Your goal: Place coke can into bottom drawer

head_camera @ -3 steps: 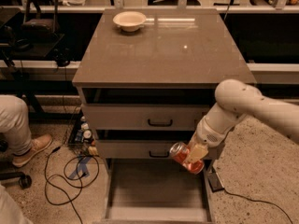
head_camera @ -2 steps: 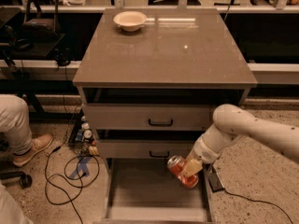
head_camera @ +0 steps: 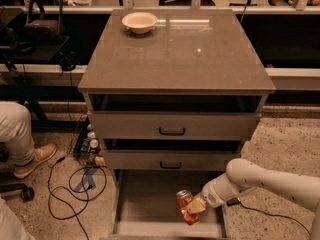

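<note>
In the camera view, below the cabinet, the bottom drawer (head_camera: pixel 146 200) stands pulled out, its flat floor bare to the left and behind the coke can (head_camera: pixel 183 199). The right side wall lies just beside the end effector (head_camera: pixel 194 208), and the front lip is close below. The two upper drawers are shut, and their black handles (head_camera: pixel 171 131) sit well above the can. On the worktop (head_camera: pixel 210 59), a cream bowl (head_camera: pixel 139 21) rests at the far left corner.

Against a second ago, the arm (head_camera: pixel 265 180) has dropped from the middle drawer's front, and the can now hangs low over the drawer's right front part.

The end effector is closed around the can, gripping its side. The can's silver top points up and slightly left. Whether the can touches the floor cannot be told.
</note>
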### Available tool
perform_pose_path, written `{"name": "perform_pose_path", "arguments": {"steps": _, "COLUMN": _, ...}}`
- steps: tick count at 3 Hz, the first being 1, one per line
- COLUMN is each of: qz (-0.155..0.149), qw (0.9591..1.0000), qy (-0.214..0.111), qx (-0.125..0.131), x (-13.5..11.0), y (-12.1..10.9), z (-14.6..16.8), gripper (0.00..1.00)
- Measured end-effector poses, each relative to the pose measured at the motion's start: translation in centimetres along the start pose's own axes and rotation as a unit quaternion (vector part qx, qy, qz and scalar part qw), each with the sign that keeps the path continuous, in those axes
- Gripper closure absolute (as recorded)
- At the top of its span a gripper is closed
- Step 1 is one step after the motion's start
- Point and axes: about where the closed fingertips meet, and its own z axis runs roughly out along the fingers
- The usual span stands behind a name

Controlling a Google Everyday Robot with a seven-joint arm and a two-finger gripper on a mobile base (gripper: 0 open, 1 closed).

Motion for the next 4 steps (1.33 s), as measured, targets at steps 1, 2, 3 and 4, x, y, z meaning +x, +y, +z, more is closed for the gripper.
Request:
{"name": "perform_pose_path", "arguments": {"steps": 1, "qz": 0.000, "qw": 1.0000, "qy": 0.000, "qx": 0.000, "x": 0.0, "y": 0.0, "z": 0.0, "gripper": 1.00}}
{"name": "perform_pose_path", "arguments": {"steps": 2, "qz": 0.022, "qw": 0.9996, "qy": -0.016, "qx": 0.008, "x": 0.5, "y": -2.2, "z": 1.7, "gripper": 1.00}}
{"name": "perform_pose_path", "arguments": {"steps": 3, "qz": 0.069, "qw": 0.9963, "qy": -0.048, "qx": 0.018, "x": 1.5, "y": -7.0, "z": 5.6, "gripper": 1.00}}
{"name": "perform_pose_path", "arguments": {"steps": 4, "qz": 0.119, "qw": 0.9905, "qy": -0.070, "qx": 0.007, "x": 2.6, "y": -11.0, "z": 9.6, "gripper": 0.82}}
